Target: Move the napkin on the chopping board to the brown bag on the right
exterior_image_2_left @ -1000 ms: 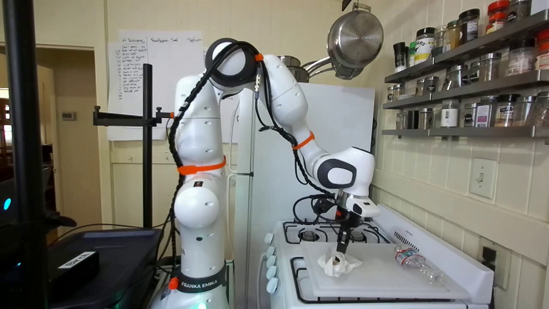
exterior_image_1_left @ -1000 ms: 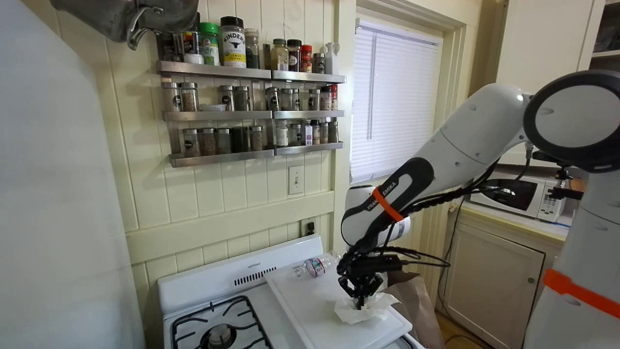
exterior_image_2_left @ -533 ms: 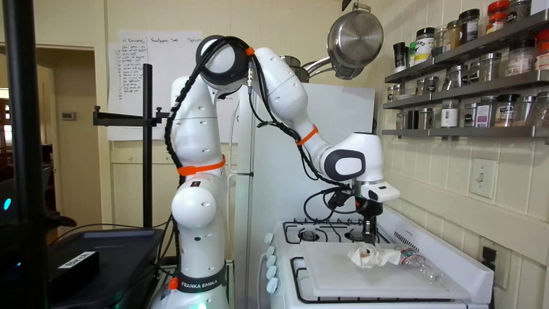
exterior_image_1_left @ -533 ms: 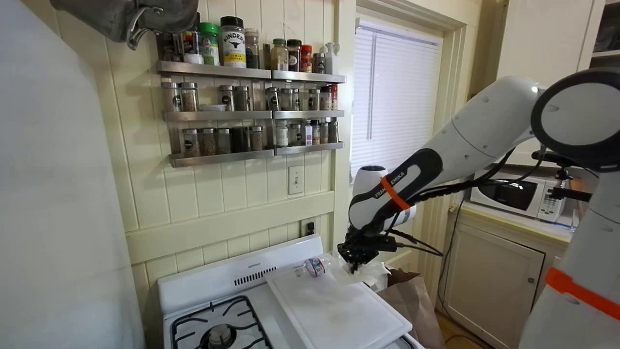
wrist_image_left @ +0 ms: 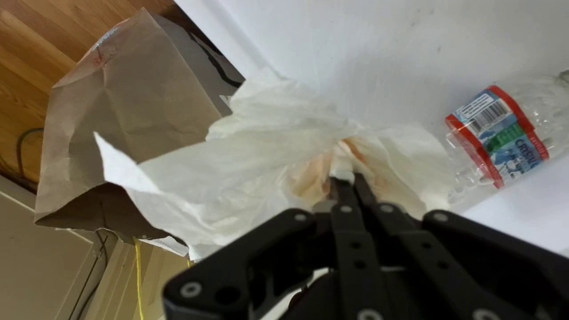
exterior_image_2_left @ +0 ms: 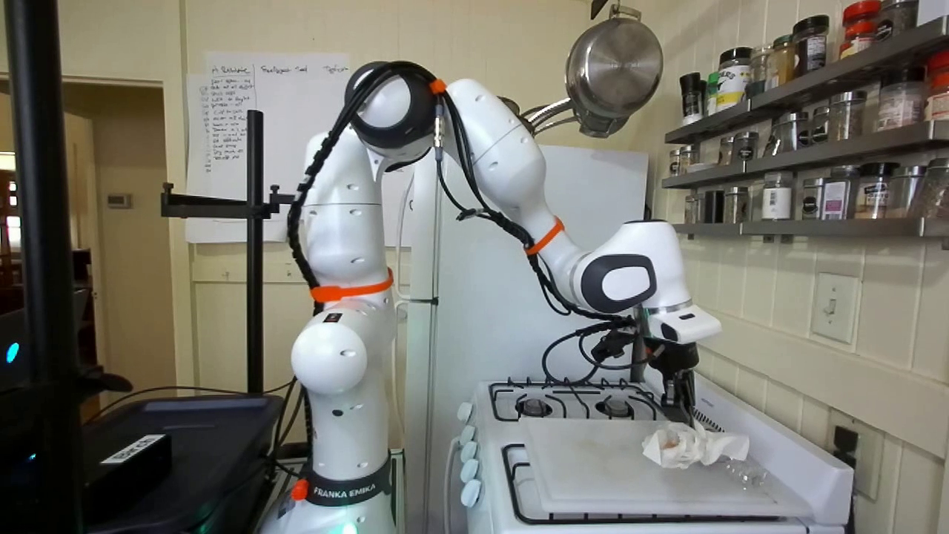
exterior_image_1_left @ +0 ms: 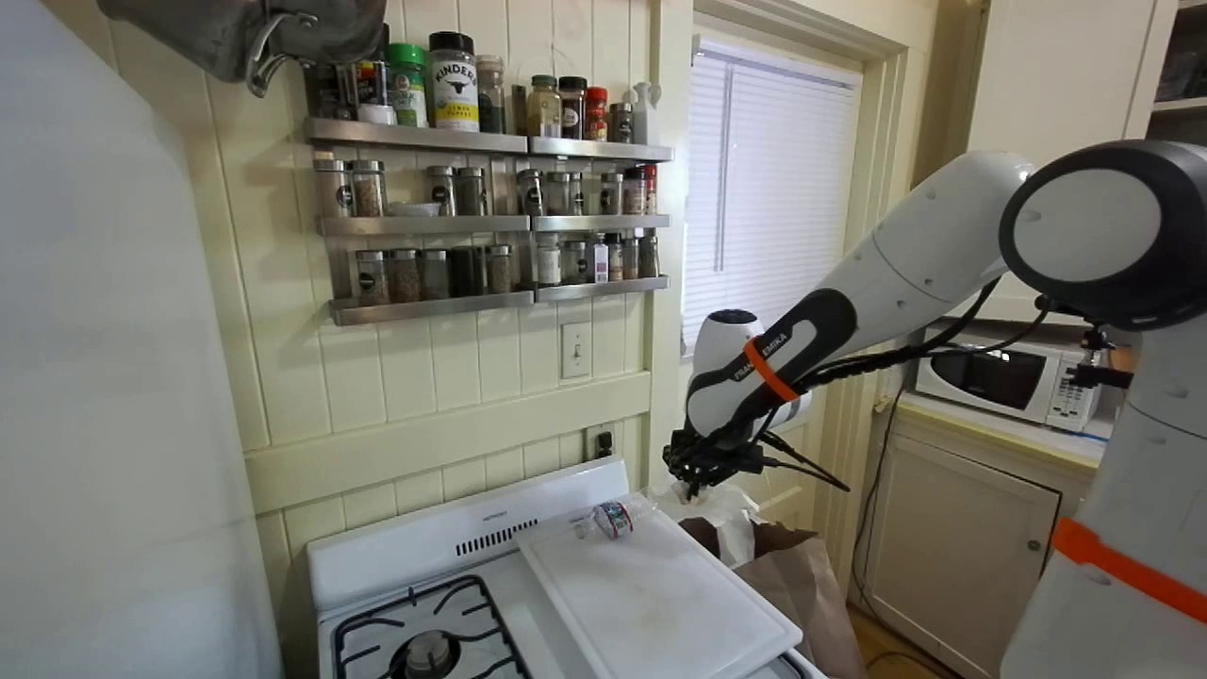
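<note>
Gripper (wrist_image_left: 352,181) clamped, fingers almost meeting on a pinched load, so I judge this to be the carry: pick-up done, drop not yet done. Below it spreads the stove worktop (exterior_image_1_left: 528,604). The chopping board (exterior_image_1_left: 651,604) covers its right half, reaching close to the back edge. Just past the right edge I have the brown bag (exterior_image_1_left: 801,594), whitish stuff (exterior_image_1_left: 740,542) showing at its mouth. A plastic bottle (wrist_image_left: 498,133) lies on the board near the back edge. Then comes my load, the napkin (wrist_image_left: 258,164), held up near the back right corner; through the wrist view I see a loose flap crossing in front of the bag's side. In an exterior view the napkin (exterior_image_2_left: 693,445) hides part of the bottle, and I can't tell whether they touch. Next I'd want a sideways carry out past the right edge, away from the bottle, until the whole napkin sits over the mouth; only then would I part the fingers and let it fall
</note>
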